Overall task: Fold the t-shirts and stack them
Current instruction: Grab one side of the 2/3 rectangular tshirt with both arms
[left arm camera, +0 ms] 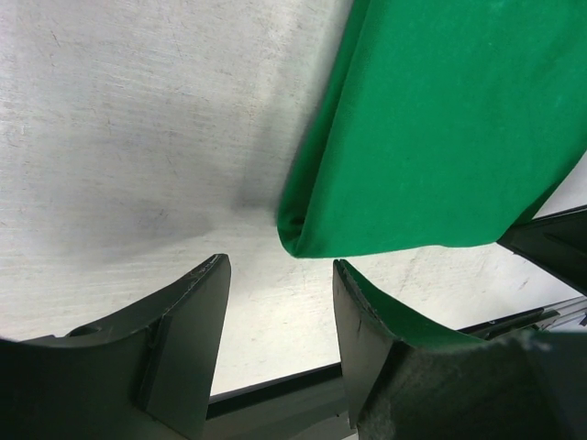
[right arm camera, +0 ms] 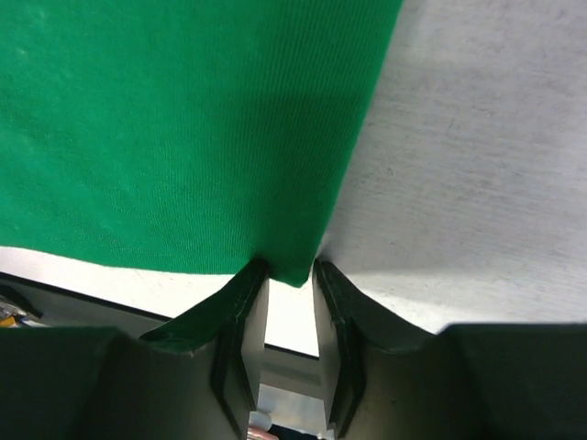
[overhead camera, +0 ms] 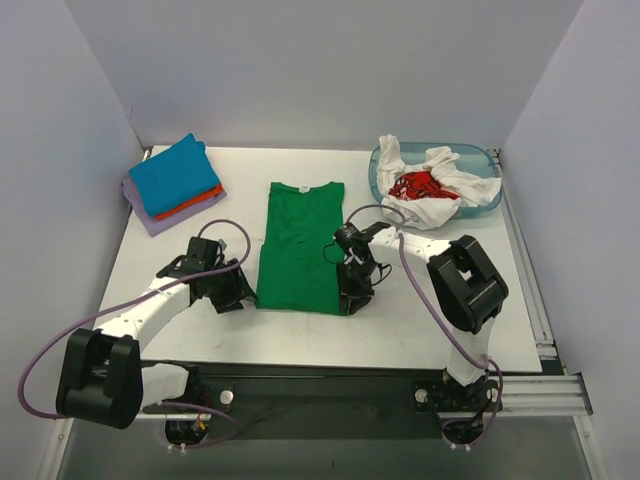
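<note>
A bright green t-shirt (overhead camera: pixel 298 255) is lying flat in the middle of a white tabletop (overhead camera: pixel 450 290). It is folded lengthwise into a narrow strip, with its collar pointing away from the arms.

The left pincer (overhead camera: pixel 243 292) is sitting low at the shirt's near left corner. In the left wrist view its two dark fingers are standing released and well apart (left arm camera: pixel 280 266). The rounded folded corner of the green cloth (left arm camera: pixel 440 137) is lying just ahead of the gap, touching neither finger.

The right pincer (overhead camera: pixel 352 300) is sitting at the shirt's near right corner. In its wrist view the fingers are drawn close together (right arm camera: pixel 290 268) and the corner of the green cloth (right arm camera: pixel 183 119) is reaching down between their tips. I cannot tell whether they are actually gripping it.

To the far left of the green shirt, a folded stack is resting: a blue t-shirt (overhead camera: pixel 175 172) on top, an orange one (overhead camera: pixel 190 203) under it and a lavender one (overhead camera: pixel 150 215) at the bottom. To the far right of the green shirt, a translucent blue tub (overhead camera: pixel 490 190) is holding a crumpled white t-shirt (overhead camera: pixel 435 205) and a red one (overhead camera: pixel 420 185).
</note>
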`<action>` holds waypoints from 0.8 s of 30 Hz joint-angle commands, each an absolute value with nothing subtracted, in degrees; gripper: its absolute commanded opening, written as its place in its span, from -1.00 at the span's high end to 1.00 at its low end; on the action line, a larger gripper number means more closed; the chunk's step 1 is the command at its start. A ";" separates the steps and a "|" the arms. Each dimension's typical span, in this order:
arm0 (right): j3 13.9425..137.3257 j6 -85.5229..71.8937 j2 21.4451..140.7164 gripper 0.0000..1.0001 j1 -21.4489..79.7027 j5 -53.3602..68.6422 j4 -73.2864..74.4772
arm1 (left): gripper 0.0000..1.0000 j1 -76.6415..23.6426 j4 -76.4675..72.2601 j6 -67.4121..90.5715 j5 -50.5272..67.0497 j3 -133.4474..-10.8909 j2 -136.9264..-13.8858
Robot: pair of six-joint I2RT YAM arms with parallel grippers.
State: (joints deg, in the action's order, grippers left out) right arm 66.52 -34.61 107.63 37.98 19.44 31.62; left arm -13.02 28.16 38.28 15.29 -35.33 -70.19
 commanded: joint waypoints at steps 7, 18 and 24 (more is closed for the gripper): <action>65.57 -35.07 109.25 0.70 38.58 18.81 33.31 | -0.18 -13.18 24.17 39.02 17.66 -34.89 -72.68; 64.95 -34.81 108.63 0.77 38.50 18.46 33.57 | 0.00 -14.85 21.79 40.52 17.85 -34.54 -77.43; 65.48 -34.80 108.81 0.77 38.41 18.46 33.66 | 0.10 -16.00 21.27 40.78 17.23 -34.28 -79.10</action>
State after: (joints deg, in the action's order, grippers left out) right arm 66.41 -34.98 108.12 38.02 20.43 31.05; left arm -15.44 22.65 40.73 18.00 -34.17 -77.65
